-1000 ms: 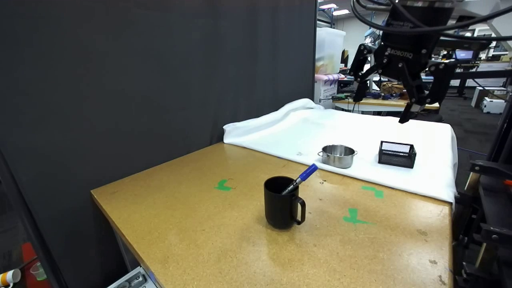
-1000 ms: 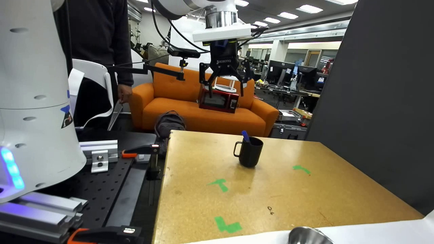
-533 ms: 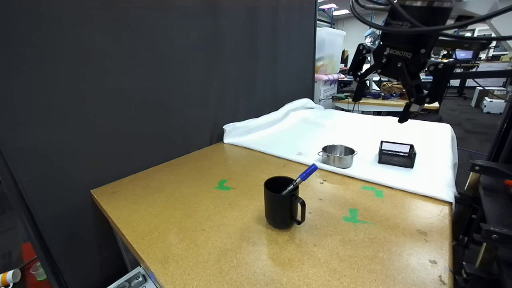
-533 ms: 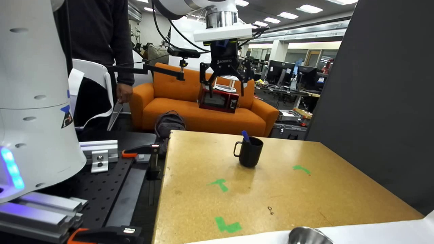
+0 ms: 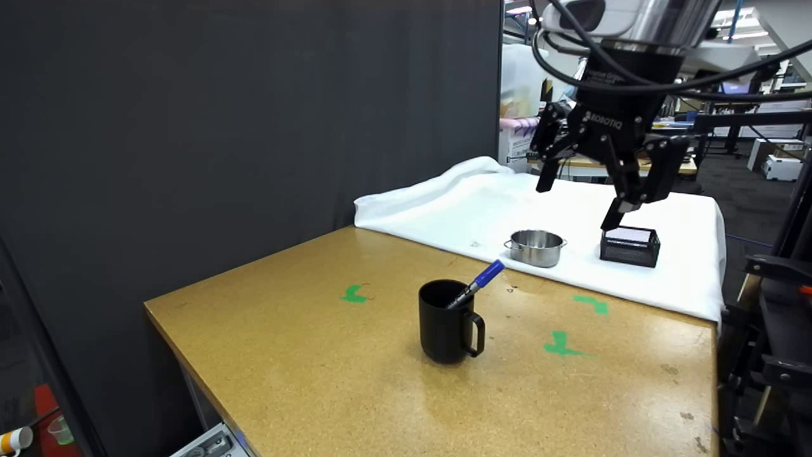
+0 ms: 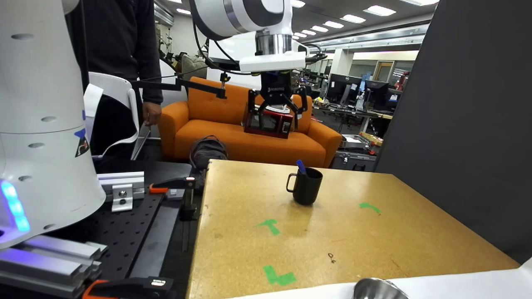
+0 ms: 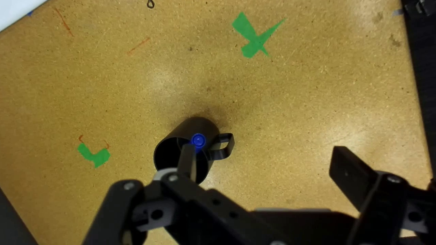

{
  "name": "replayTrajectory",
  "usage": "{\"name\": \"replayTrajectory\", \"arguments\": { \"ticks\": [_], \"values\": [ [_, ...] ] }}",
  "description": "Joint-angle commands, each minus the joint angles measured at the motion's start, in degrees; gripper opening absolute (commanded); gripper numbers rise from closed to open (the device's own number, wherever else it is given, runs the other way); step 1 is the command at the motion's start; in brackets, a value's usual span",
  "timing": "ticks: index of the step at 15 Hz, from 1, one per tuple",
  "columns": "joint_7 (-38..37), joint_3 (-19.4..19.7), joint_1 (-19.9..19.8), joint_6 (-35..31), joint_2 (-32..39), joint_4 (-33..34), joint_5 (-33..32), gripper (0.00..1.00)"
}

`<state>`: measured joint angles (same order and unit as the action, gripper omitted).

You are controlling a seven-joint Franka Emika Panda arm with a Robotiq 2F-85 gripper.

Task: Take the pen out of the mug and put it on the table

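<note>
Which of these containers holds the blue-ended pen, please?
The black mug on the wooden table: the pen leans out of it, while the metal bowl and black mesh box show none.

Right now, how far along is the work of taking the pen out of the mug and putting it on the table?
Done: none of the transfer; the pen leans inside the mug, partly sticking out. In hand: apparently only the reach; the end effector hangs open, higher than the mug and holding nothing. Left: gripping the pen, drawing it out and laying it on the table, where the mug stands.
</note>
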<state>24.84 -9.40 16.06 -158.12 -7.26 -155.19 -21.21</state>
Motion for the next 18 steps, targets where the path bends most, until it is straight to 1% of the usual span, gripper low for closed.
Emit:
{"name": "replayTrajectory", "arguments": {
  "ticks": [1,4,7,10,15,16,17,18],
  "values": [
    [-6.26,0.08,-1.89,-3.93,7.92,4.84,-2.75,1.00],
    [-12.98,1.54,-1.88,-4.67,13.35,9.09,-7.34,1.00],
    [-20.12,3.88,-0.52,-3.93,19.08,14.02,-12.61,1.00],
    [-21.57,4.46,-0.56,-4.24,24.84,18.15,-12.02,1.00],
    [-20.17,3.42,-1.25,-4.22,31.45,23.08,-10.00,1.00],
    [-20.18,3.28,-1.23,-4.10,32.24,23.87,-9.94,0.75],
    [-19.43,3.91,-0.43,-4.08,32.69,24.41,-9.02,0.73],
    [-19.64,4.09,-0.17,-4.18,32.96,24.78,-8.91,0.67]
  ]
}}
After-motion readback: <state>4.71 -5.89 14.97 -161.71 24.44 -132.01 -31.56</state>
